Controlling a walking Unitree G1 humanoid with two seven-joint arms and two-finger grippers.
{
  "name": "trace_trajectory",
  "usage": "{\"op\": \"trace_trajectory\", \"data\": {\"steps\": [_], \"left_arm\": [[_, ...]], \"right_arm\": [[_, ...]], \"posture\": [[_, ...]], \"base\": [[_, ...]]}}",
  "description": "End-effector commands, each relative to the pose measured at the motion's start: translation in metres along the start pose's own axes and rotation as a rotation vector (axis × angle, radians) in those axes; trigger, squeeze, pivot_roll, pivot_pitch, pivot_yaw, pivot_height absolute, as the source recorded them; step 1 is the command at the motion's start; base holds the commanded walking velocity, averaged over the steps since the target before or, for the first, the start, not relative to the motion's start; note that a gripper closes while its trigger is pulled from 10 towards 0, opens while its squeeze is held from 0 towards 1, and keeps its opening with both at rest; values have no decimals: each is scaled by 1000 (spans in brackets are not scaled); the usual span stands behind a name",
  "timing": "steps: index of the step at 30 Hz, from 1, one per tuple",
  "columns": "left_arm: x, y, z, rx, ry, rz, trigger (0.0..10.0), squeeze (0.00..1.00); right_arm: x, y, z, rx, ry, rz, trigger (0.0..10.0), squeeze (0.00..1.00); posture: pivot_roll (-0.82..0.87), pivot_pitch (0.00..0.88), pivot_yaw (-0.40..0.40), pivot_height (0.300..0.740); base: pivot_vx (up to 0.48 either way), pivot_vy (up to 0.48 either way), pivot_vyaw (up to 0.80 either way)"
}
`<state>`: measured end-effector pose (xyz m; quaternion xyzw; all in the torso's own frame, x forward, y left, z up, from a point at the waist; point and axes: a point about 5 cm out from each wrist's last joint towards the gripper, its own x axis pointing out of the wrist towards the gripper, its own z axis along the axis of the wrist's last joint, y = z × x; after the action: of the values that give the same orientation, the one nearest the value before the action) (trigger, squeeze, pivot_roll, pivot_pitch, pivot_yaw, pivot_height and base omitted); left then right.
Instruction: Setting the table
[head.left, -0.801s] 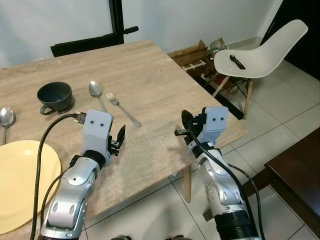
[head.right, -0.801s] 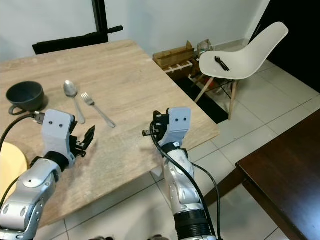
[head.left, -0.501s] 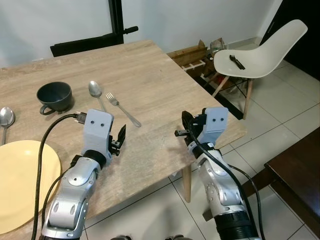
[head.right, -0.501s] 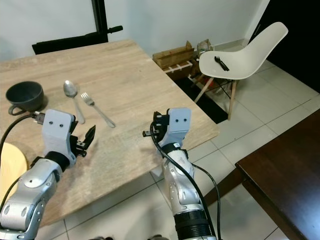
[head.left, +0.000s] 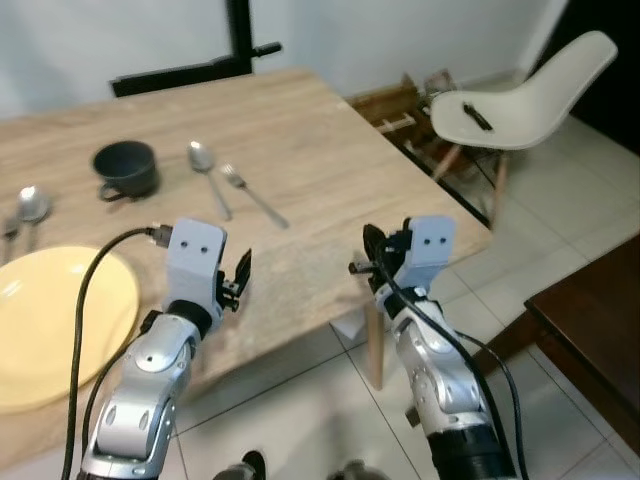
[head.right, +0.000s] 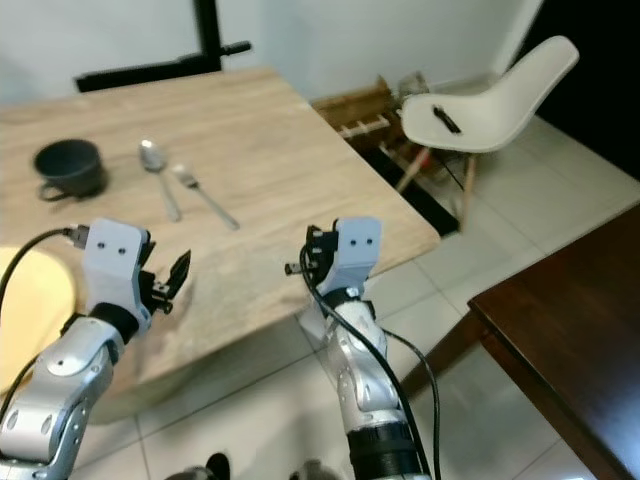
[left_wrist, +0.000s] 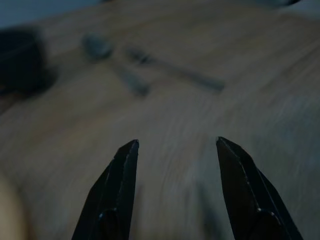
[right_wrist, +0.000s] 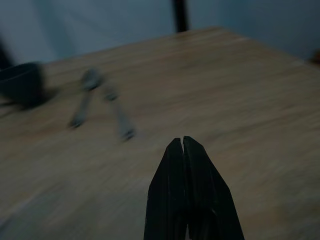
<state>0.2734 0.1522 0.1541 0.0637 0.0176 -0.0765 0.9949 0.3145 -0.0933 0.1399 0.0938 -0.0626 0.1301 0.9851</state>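
Note:
On the wooden table (head.left: 330, 170) lie a yellow plate (head.left: 50, 320) at the near left, a dark cup (head.left: 125, 167), a spoon (head.left: 205, 168) and a fork (head.left: 254, 196) side by side, and a second spoon (head.left: 30, 205) at the far left. My left gripper (head.left: 240, 278) hovers over the table's near edge, right of the plate, its fingers (left_wrist: 122, 170) open and empty. My right gripper (head.left: 370, 245) hangs above the near right corner, fingers (right_wrist: 182, 165) shut on nothing. Both point toward the fork and spoon.
A white chair (head.left: 520, 95) with a small black object (head.left: 477, 115) on its seat stands on the tiled floor to the right. A wooden crate (head.left: 385, 105) sits beside it. Dark brown furniture (head.left: 600, 340) fills the near right. A black stand (head.left: 240, 40) rises behind the table.
The whole picture has shifted and blurred, so the camera has moved: the table sits higher in view and more floor shows below. Both arms keep their pose.

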Motion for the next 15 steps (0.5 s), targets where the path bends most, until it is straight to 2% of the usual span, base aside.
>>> {"op": "trace_trajectory", "data": {"steps": [1, 15], "left_arm": [[0, -3, -3, 2, 13, -14, 10000, 0], [1, -4, -3, 5, 14, -20, 10000, 0]], "right_arm": [[-3, -3, -3, -2, 17, -15, 10000, 0], [-4, -4, -4, -4, 22, -18, 10000, 0]], "posture": [[4, 28, 7, 740], [3, 32, 9, 740]], "base": [[-405, 0, 0], [-402, 0, 0]]}}
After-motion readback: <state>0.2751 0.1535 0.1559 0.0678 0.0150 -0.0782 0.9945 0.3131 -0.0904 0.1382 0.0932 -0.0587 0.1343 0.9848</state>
